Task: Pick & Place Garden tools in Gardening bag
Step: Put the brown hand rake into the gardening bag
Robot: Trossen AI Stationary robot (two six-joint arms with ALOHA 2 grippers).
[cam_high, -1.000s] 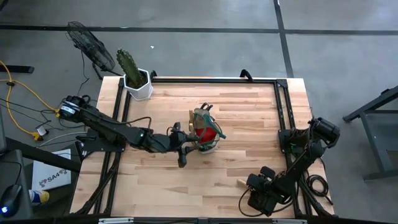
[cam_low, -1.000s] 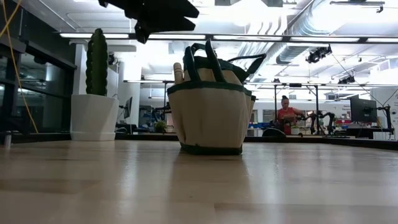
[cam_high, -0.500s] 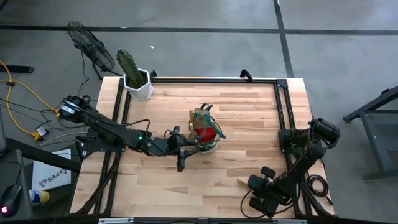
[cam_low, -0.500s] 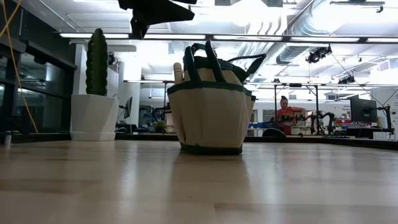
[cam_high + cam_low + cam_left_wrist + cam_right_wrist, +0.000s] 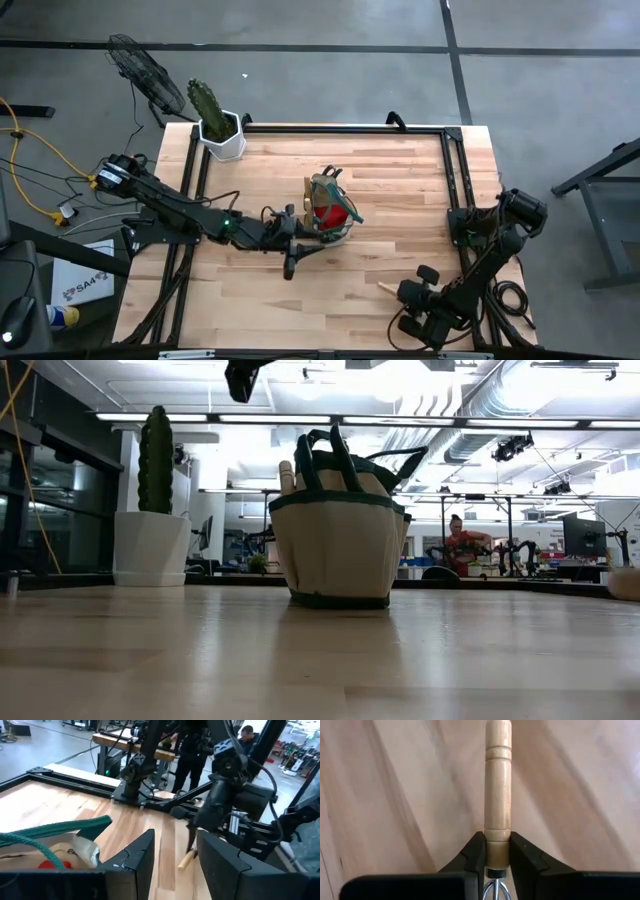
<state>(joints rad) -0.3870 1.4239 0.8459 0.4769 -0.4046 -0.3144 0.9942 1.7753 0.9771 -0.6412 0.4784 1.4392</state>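
Where the pale wood-plank bench (image 5: 400, 190) nears its right front corner, the right gripper (image 5: 497, 851) has its jaws closed on a tool's turned wooden handle (image 5: 498, 780), smooth and ringed. The round tan fabric gardening bag (image 5: 328, 212), green-trimmed, stands mid-bench holding tools. The left gripper (image 5: 174, 860) hangs just beside it, jaws apart, empty.

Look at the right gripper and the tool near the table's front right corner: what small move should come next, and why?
Probably lift. The right gripper has its fingers closed on the wooden handle of a garden tool, still low over the table. The gardening bag stands at mid-table, so raising the tool clear should come before carrying it there.
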